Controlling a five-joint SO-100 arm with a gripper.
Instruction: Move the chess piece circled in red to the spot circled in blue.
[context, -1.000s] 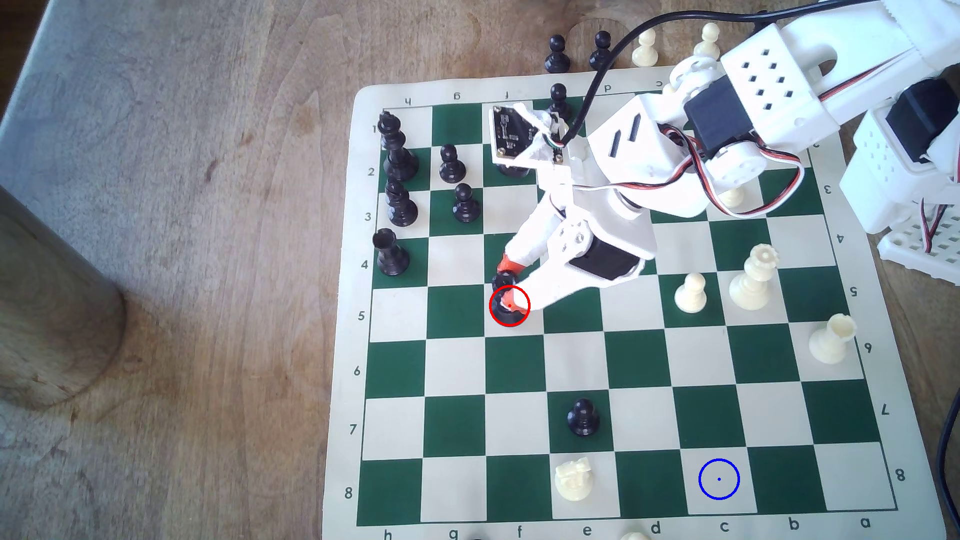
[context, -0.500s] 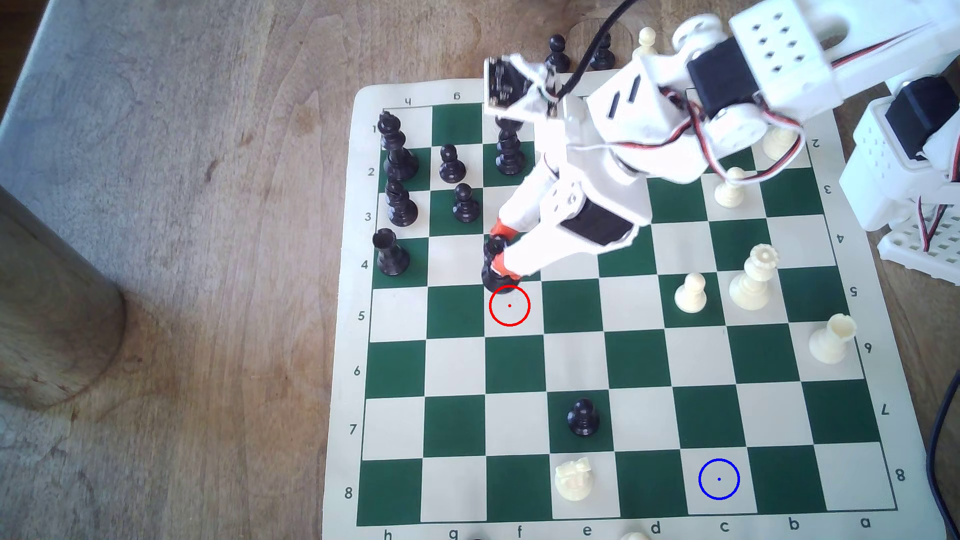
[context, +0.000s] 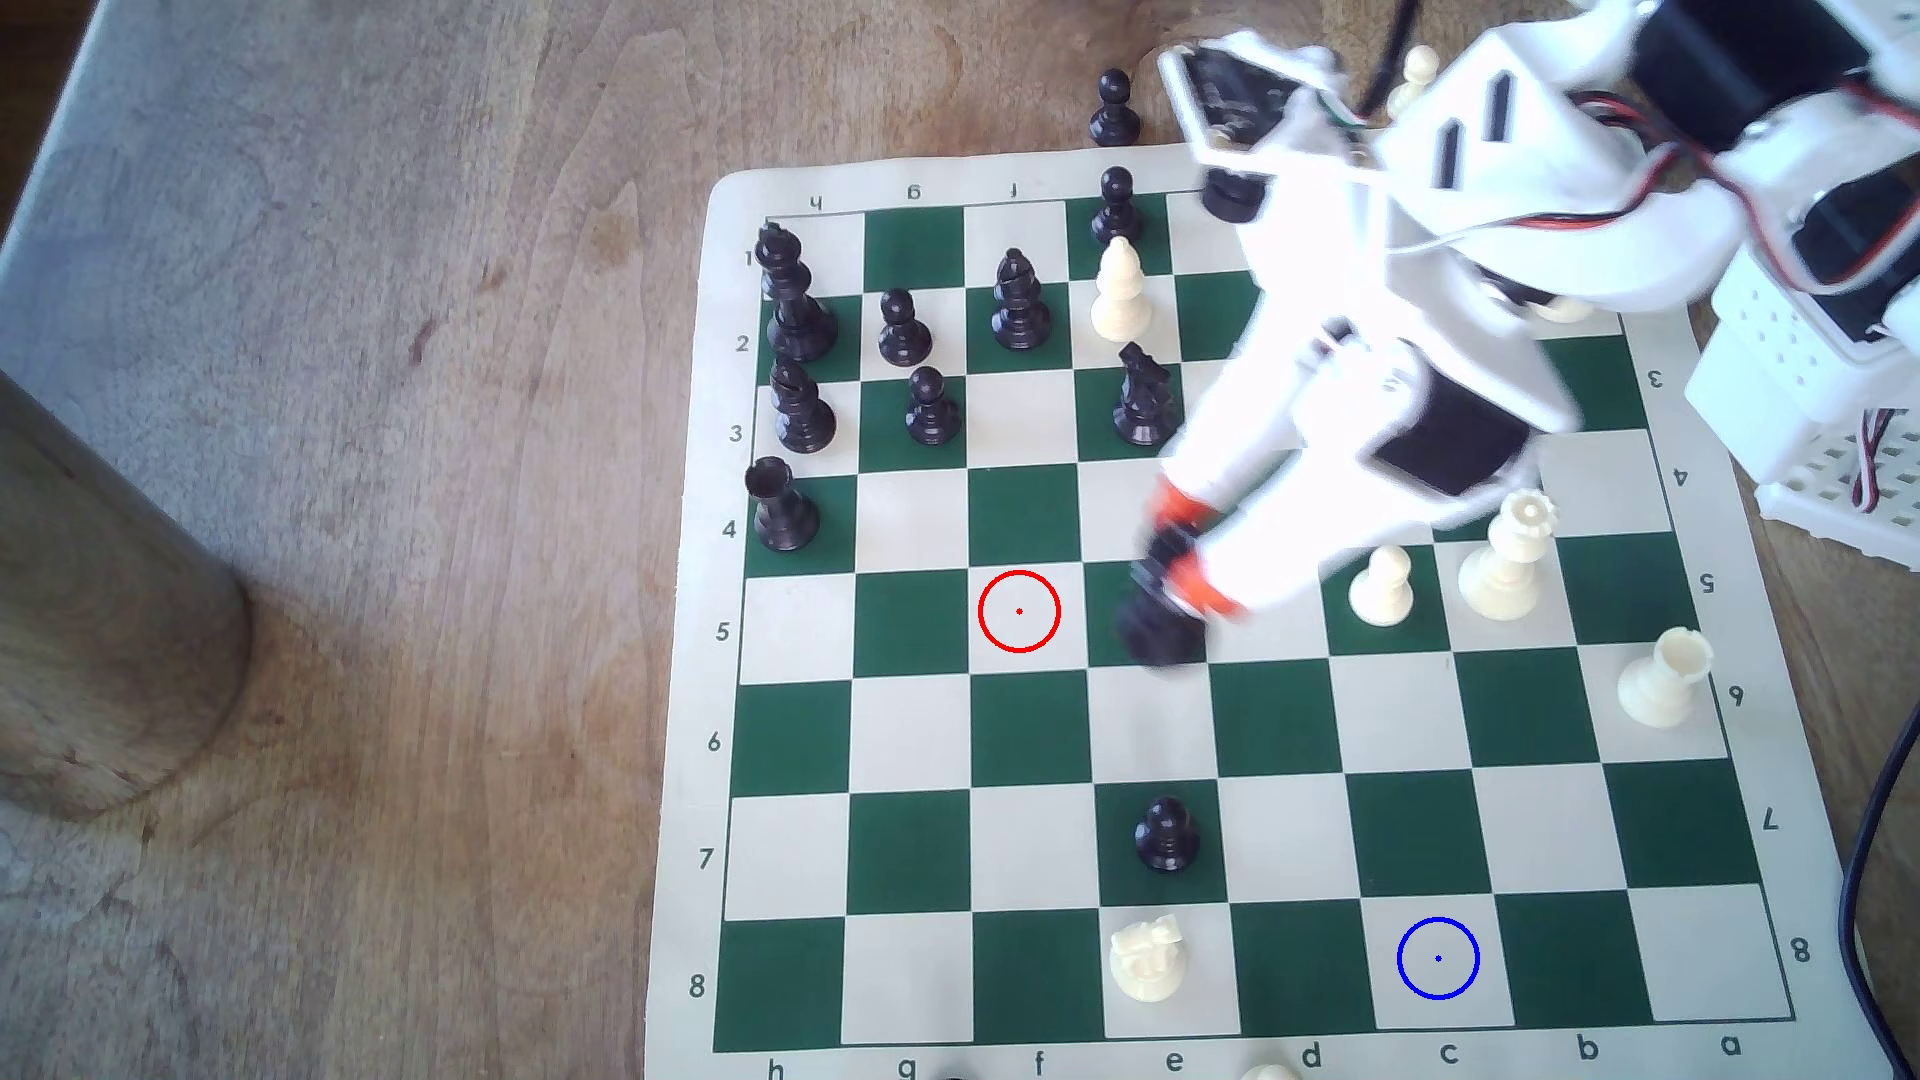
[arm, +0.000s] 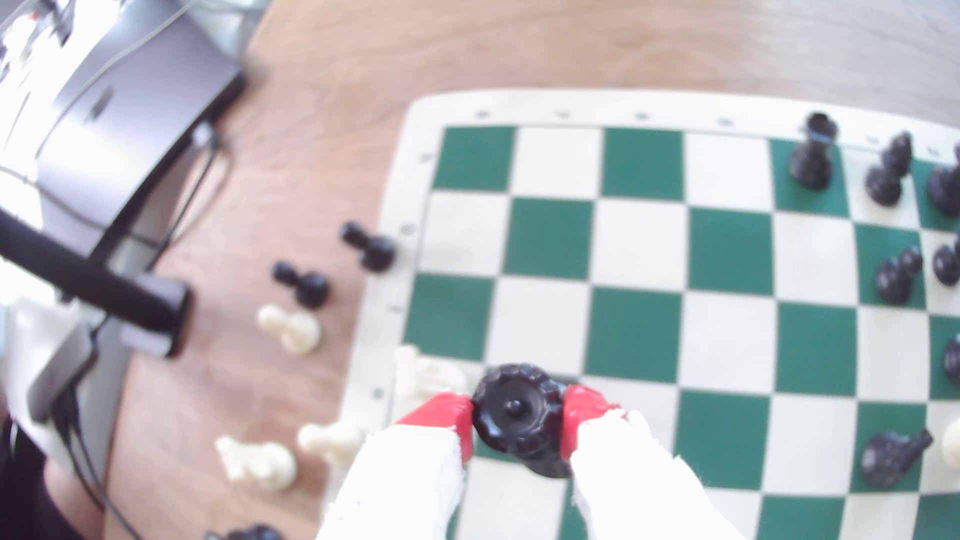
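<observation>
The white printed gripper with red-orange fingertip pads (context: 1179, 556) is clamped on the tall glossy black queen with the notched coronet top (context: 1158, 613), one pad on each side of its head. In the wrist view the two red pads (arm: 447, 415) press against the sides of the queen's crown (arm: 517, 410), whose small centre knob faces the camera, and the queen's base shows below the crown over the board squares. In the exterior view the queen sits near the middle of the frame, blurred, over the dark green square just to the right of the cream square marked by the thin red ring (context: 1019, 612); whether its base touches the board cannot be told. The red-ringed square itself is bare. The cream square marked by the thin blue ring with a centre dot (context: 1438, 957) lies in the lower right of the exterior view, well apart from the queen and unoccupied. The green and cream roll-up chessboard (context: 914, 727) lies on a brown wooden table (context: 416, 519). A small black pawn (context: 1166, 833) stands on a green square below the queen in the exterior view, and a cream-white knight (context: 1146, 957) stands near the bottom edge of the board.
</observation>
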